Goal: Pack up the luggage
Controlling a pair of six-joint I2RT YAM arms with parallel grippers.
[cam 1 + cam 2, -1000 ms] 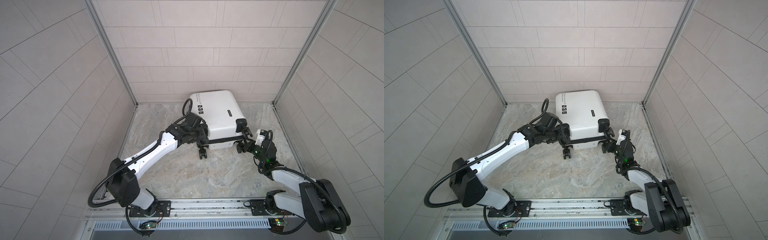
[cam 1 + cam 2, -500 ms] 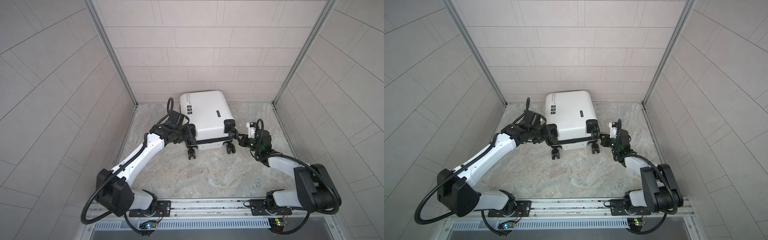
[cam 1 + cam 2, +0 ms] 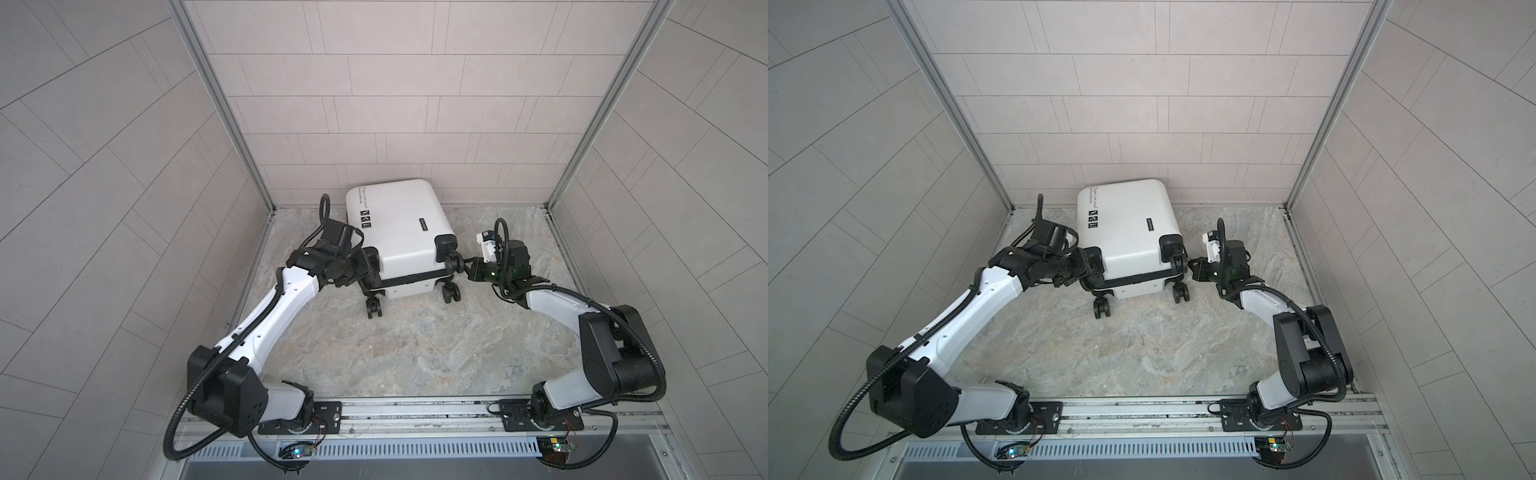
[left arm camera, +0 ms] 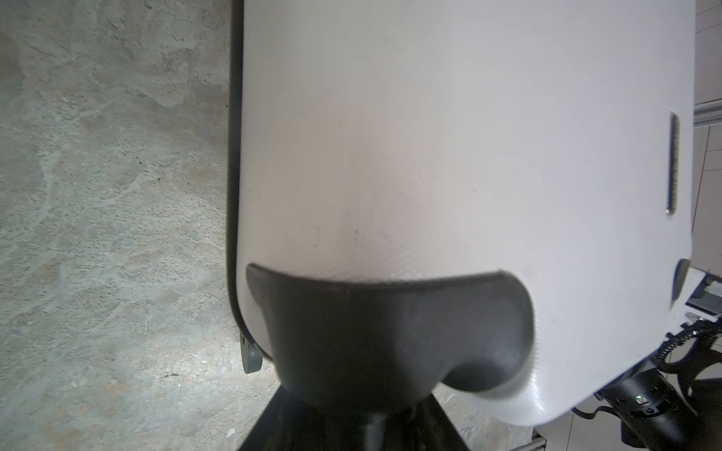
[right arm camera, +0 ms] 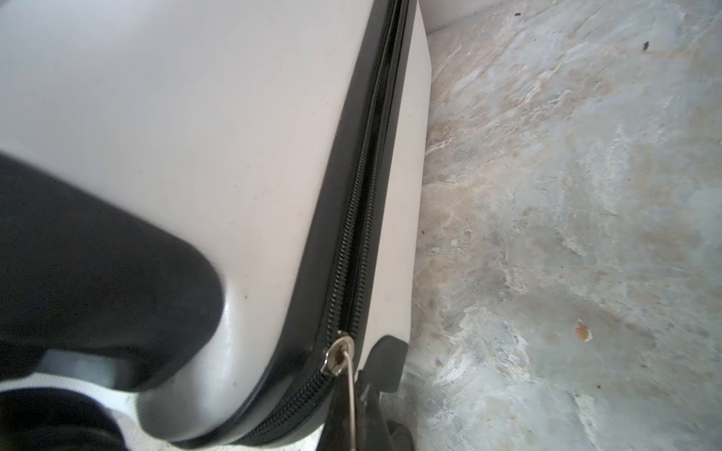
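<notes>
Nearer the back wall (image 3: 395, 124), the luggage (image 3: 399, 232) now sits further left, zipper (image 5: 338, 353) seemingly unfinished; right gripper (image 3: 468, 266) is closed, left gripper (image 3: 365, 270) I cannot tell.

Small white hard-shell suitcase (image 3: 395, 237) has slid toward 9 o'clock across the marble-patterned floor (image 3: 415, 353), its wheeled end now left of centre. The left gripper (image 3: 368, 270), at the case's 7 o'clock wheel corner, has drawn back the same way. The right gripper (image 3: 468, 265) has reached after it toward 10 o'clock.

The luggage (image 4: 429, 136) runs past both wrist views' edges.
</notes>
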